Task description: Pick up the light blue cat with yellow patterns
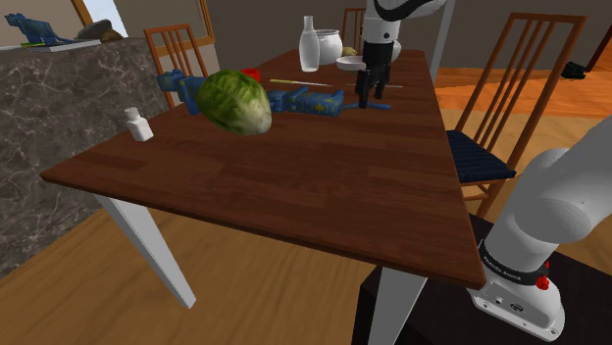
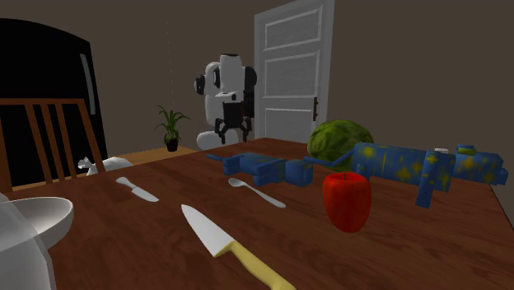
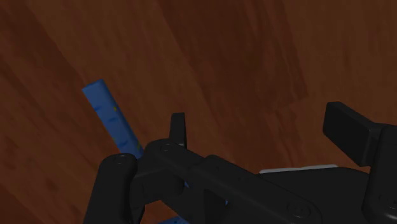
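Observation:
Two blue cats with yellow spots lie on the brown wooden table [image 1: 324,186]. The smaller cat [image 1: 309,101] [image 2: 259,167] lies between the green cabbage and my gripper. The larger, more heavily spotted cat [image 1: 177,82] [image 2: 412,165] lies on the cabbage's far side from my gripper. My black gripper [image 1: 369,98] [image 2: 231,129] [image 3: 262,127] points down just above the table, at the smaller cat's tail end, open and holding nothing. A thin blue tail [image 3: 114,121] runs beside one finger [image 3: 178,130], outside the gap.
A green cabbage [image 1: 233,100] [image 2: 339,142] lies mid-table. A red fruit [image 2: 346,200], knife [image 2: 226,239], spoon [image 2: 255,192] and smaller knife [image 2: 136,189] lie around. A white bottle [image 1: 140,125], vase [image 1: 309,44] and bowl [image 1: 350,64] stand near the edges. Chairs [image 1: 510,88] flank the table.

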Action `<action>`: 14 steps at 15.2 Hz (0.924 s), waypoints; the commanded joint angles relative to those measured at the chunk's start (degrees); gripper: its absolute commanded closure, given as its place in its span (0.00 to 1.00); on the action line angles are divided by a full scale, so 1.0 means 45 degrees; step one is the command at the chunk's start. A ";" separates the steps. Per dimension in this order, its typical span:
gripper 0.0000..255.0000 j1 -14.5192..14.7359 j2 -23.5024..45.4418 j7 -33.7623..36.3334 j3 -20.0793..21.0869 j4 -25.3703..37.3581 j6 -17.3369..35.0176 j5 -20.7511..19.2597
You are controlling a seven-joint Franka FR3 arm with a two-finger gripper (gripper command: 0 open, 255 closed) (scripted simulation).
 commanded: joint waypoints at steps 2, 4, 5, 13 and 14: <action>0.00 0.0116 0.1336 -0.0719 -0.0119 0.1116 0.0476 -0.0025; 0.00 0.0184 0.2231 -0.1175 -0.0173 0.1982 0.0676 -0.0006; 0.00 0.0213 0.2679 -0.1399 -0.0193 0.2439 0.0754 0.0010; 0.00 0.0259 0.3771 -0.1920 -0.0213 0.2758 0.1730 0.0064; 0.00 0.0259 0.3784 -0.1921 -0.0214 0.2601 0.1899 0.0065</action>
